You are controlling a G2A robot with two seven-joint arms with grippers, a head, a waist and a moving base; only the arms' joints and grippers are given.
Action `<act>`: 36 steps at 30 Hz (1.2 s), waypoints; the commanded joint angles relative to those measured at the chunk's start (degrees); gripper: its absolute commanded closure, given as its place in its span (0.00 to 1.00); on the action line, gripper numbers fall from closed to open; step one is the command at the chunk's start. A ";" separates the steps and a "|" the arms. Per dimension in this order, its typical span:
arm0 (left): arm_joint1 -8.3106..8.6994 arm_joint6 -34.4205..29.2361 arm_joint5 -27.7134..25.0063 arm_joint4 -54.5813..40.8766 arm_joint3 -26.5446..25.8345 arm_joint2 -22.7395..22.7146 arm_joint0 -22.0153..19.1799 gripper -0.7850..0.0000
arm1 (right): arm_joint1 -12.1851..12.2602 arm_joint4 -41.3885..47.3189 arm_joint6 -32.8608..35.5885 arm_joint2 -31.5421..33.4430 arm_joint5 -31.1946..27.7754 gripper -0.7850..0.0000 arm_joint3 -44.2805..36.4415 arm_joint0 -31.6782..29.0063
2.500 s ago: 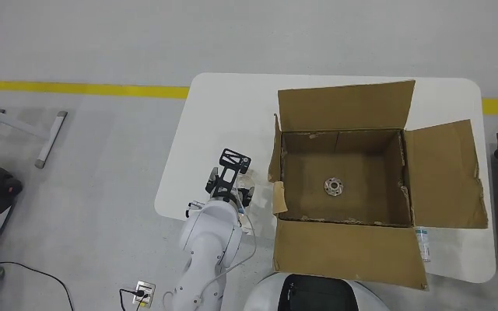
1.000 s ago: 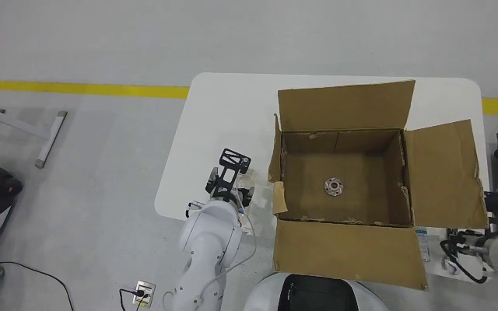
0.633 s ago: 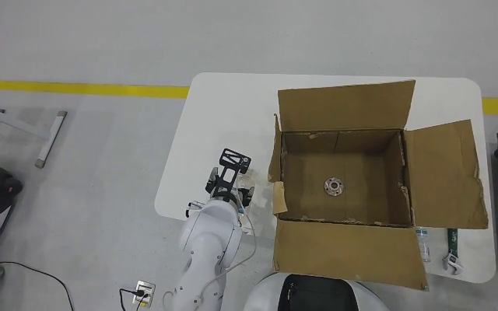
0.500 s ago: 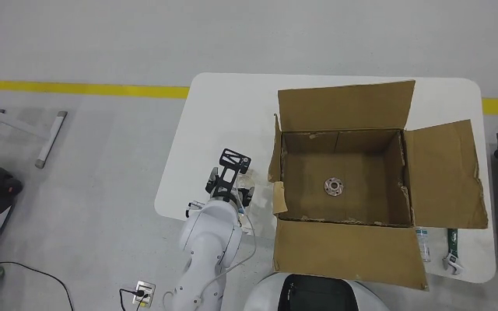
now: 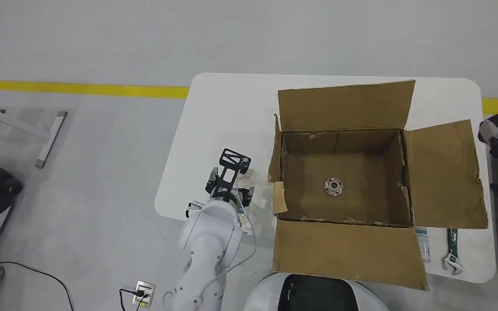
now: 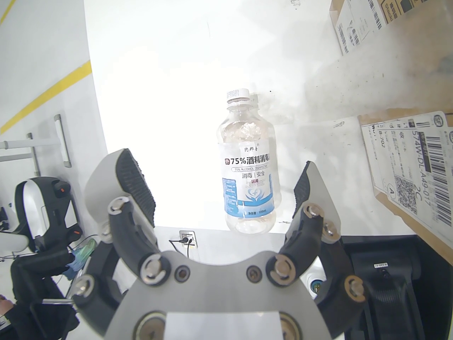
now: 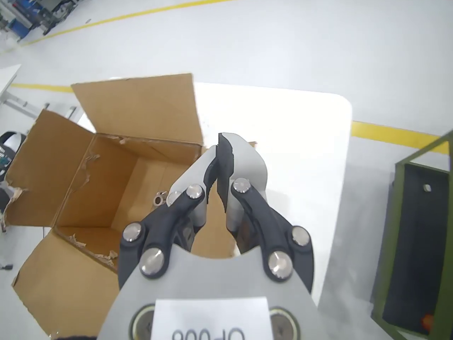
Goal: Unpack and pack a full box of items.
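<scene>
An open cardboard box (image 5: 342, 256) stands on the white table (image 5: 226, 117), and a small metal ring part (image 5: 333, 186) lies on its floor. My left gripper (image 6: 216, 175) hangs open over the table's front left corner, left of the box. A clear labelled bottle (image 6: 247, 164) lies flat between and just beyond its fingers, untouched. My right gripper (image 7: 219, 146) is shut on nothing, high above the box's right flap (image 5: 445, 175). The ring part (image 7: 158, 198) shows below it. In the top view the right arm (image 5: 489, 128) is at the right edge.
A green-handled wrench (image 5: 452, 250) and a small bottle (image 5: 421, 242) lie on the table's front right corner, beside the box's front flap. A dark green frame (image 7: 417, 235) stands on the floor off the table's right end. The table's far left part is bare.
The right arm came in at the front right, left the wrench on the table beside the small bottle, then withdrew and now shows at the right edge. The left arm has not moved.
</scene>
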 commanded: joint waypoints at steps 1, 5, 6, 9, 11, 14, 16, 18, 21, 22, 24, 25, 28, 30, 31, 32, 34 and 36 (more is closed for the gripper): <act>0.00 0.00 0.00 0.00 0.00 0.00 0.00 0.00 | 0.36 -4.13 1.22 -7.60 1.97 1.00 0.00 2.15; 0.00 0.00 0.00 0.00 0.00 0.00 0.00 0.00 | 0.66 -13.81 3.14 -20.76 5.96 1.00 0.00 5.56; 0.00 0.00 0.00 0.00 0.00 0.00 0.00 0.00 | 0.65 -16.83 3.72 -24.35 7.29 1.00 0.00 6.32; 0.00 0.00 0.00 0.00 0.00 0.00 0.00 0.00 | 0.51 -26.92 9.64 -35.60 12.54 1.00 0.00 8.31; 0.00 0.00 0.00 0.00 0.00 0.00 0.00 0.00 | 0.43 -33.66 14.58 -40.40 15.38 1.00 0.00 9.11; 0.00 0.00 0.00 0.00 0.00 0.00 0.00 0.00 | 0.01 -41.32 22.16 -47.95 18.87 1.00 0.25 10.50; 0.00 0.00 0.00 0.00 0.00 0.00 0.00 0.00 | -0.37 -45.13 25.45 -51.75 19.87 0.99 3.56 12.16; 0.00 0.00 0.00 0.00 0.00 0.00 0.00 0.00 | -0.99 -45.75 25.70 -54.29 19.64 0.84 7.37 14.07; 0.00 0.00 0.00 0.00 0.00 0.00 0.00 0.00 | -2.12 -46.58 26.34 -56.35 19.00 0.75 13.10 16.59; 0.00 0.00 0.00 0.00 0.00 0.00 0.00 0.00 | -2.47 -46.60 26.34 -56.78 19.00 0.70 14.22 17.26; 0.00 0.00 0.00 0.00 0.00 0.00 0.00 0.00 | -3.00 -47.03 26.34 -57.27 19.00 0.64 16.36 18.00; 0.00 0.00 0.00 0.00 0.00 0.00 0.00 0.00 | -3.43 -46.98 26.34 -57.51 19.00 0.63 17.47 18.66; 0.00 0.00 0.00 0.00 0.00 0.00 0.00 0.00 | -4.31 -46.60 26.34 -57.82 19.00 0.62 20.44 19.81; 0.00 0.00 0.00 0.00 0.00 0.00 0.00 0.00 | -4.73 -46.69 26.34 -58.17 19.00 0.59 21.85 20.49; 0.00 0.00 0.00 0.00 0.00 0.00 0.00 0.00 | -4.96 -46.69 26.34 -58.39 18.99 0.58 22.81 20.90; 0.00 0.00 0.00 0.00 0.00 0.00 0.00 0.00 | -5.19 -46.68 26.34 -58.57 18.99 0.57 23.56 21.38; 0.00 0.00 0.00 0.00 0.00 0.00 0.00 0.00 | -5.64 -46.64 26.34 -59.00 18.99 0.56 25.06 22.19; 0.00 0.00 0.00 0.00 0.00 0.00 0.00 0.00 | -6.05 -46.65 26.34 -59.38 18.99 0.54 26.49 22.97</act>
